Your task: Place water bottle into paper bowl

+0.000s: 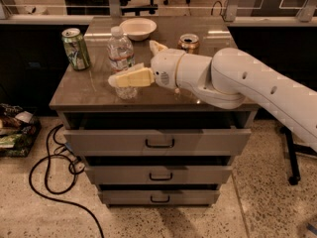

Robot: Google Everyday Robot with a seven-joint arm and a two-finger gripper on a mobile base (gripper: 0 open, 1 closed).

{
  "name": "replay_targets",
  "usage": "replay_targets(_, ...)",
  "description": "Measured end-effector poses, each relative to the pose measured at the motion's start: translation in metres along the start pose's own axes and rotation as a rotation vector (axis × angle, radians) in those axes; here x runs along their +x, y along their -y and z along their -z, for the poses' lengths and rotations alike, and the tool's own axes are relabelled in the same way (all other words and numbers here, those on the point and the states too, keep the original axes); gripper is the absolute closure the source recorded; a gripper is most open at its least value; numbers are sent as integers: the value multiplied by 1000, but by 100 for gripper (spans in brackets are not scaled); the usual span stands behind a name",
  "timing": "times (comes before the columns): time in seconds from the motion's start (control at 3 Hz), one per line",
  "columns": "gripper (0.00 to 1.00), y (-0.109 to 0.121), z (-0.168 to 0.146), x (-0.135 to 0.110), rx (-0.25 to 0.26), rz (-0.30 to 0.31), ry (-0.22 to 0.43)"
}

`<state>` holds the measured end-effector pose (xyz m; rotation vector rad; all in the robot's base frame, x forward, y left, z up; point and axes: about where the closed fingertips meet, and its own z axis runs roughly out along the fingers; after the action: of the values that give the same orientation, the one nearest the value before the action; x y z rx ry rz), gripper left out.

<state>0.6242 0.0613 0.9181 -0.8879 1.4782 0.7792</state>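
The water bottle (121, 54), clear with a white cap and a red-and-white label, stands upright on the brown cabinet top (84, 90), left of centre. The paper bowl (138, 28) sits empty behind it near the back edge. My gripper (132, 62) reaches in from the right and is open. Its long cream front finger (131, 78) lies across the front of the bottle's lower part. The other finger (156, 46) points up to the right of the bottle. The bottle rests on the top, not lifted.
A green can (76, 48) stands at the left of the top and a gold can (188, 41) at the back right, just behind my arm. Three drawers (158, 143) sit below. Black cables (49, 182) and clutter lie on the floor at left.
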Motion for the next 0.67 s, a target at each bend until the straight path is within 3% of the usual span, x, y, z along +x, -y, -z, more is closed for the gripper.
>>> replay_targets(0.33,0,-4,-10,-3,-15,8,3)
replay_targets(0.67,18,-9,-19,-2,-33,20,4)
